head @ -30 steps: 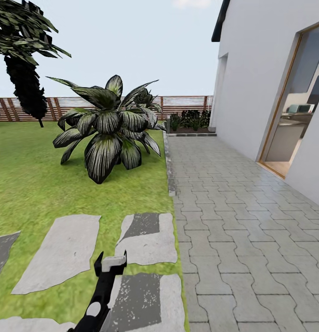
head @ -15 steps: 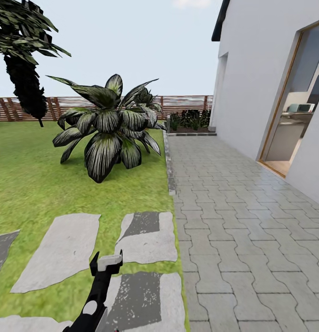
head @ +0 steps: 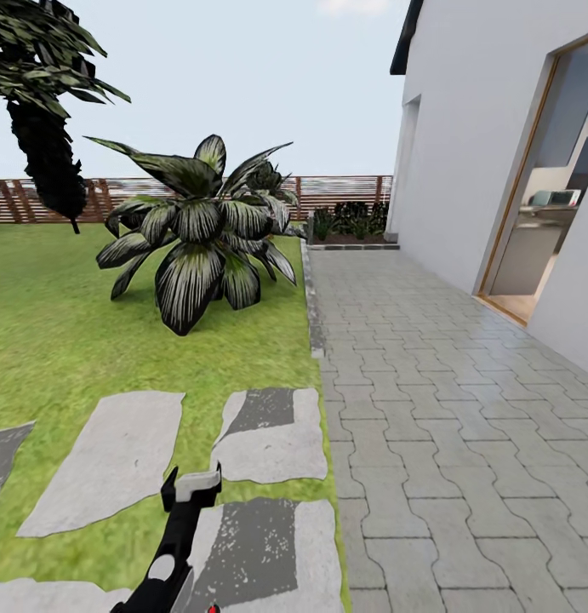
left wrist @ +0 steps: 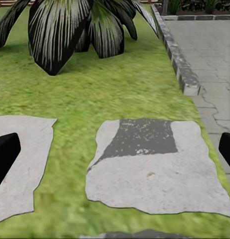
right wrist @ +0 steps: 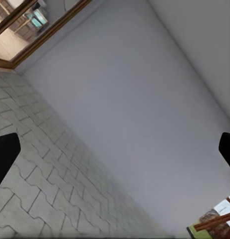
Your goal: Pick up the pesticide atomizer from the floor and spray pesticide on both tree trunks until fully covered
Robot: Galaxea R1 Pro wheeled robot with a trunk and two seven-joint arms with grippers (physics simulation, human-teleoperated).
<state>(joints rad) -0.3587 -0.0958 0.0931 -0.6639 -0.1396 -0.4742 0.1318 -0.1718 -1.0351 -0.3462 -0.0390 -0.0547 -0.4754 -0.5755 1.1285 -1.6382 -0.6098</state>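
The pesticide atomizer is out of view. The garden lawn [head: 64, 340] spreads ahead on the left. My left gripper [head: 191, 484] reaches out low over the stepping stones [head: 272, 434], open with nothing between its black fingertips [left wrist: 5, 157]. In the left wrist view, the left gripper [left wrist: 115, 154] looks down on a grey stone slab [left wrist: 154, 169] set in grass. My right gripper [right wrist: 115, 152] is open and empty too, facing the white house wall [right wrist: 144, 99] above the pavers [right wrist: 40, 189].
A low palm-like plant [head: 200, 243] with broad striped leaves stands on the lawn ahead. A dark conifer [head: 47, 153] rises at the far left before the slat fence [head: 336, 191]. A paved path [head: 438, 383] runs beside the white house [head: 472, 153] with an open doorway [head: 545, 204].
My left gripper has drifted slightly left and lower in the head view. The whole picture has shifted a little, so the camera moved.
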